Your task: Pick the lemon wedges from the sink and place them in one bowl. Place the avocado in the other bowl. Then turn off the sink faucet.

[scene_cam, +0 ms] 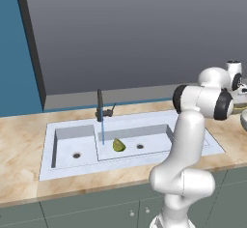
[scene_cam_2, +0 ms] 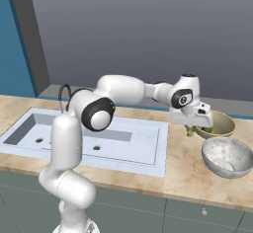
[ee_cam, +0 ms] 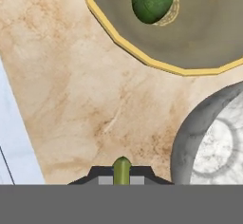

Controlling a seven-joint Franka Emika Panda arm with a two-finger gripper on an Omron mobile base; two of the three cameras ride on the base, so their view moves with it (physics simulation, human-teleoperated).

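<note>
My gripper (scene_cam_2: pixel 190 128) hangs over the counter between the sink (scene_cam_2: pixel 143 148) and the two bowls, shut on a small yellow-green lemon wedge (ee_cam: pixel 122 167) that pokes up between the fingertips. The dark green avocado (ee_cam: pixel 152 0) lies in the yellow-rimmed bowl (ee_cam: pixel 123 45), ahead of the gripper (ee_cam: pixel 122 176). A grey marbled bowl (ee_cam: pixel 190 128) sits to its right, its inside showing no fruit. A second, larger lemon wedge (scene_cam: pixel 118 145) rests in the long basin of the sink (scene_cam: pixel 62 166). Water runs in a thin blue stream (scene_cam: pixel 102 133) from the dark faucet (scene_cam: pixel 100 105).
The yellow-rimmed bowl (scene_cam_2: pixel 222 122) and the grey bowl (scene_cam_2: pixel 227 157) stand close together on the marble counter right of the sink. A grey wall rises behind the counter. My own arm spans across the sink in the right base view.
</note>
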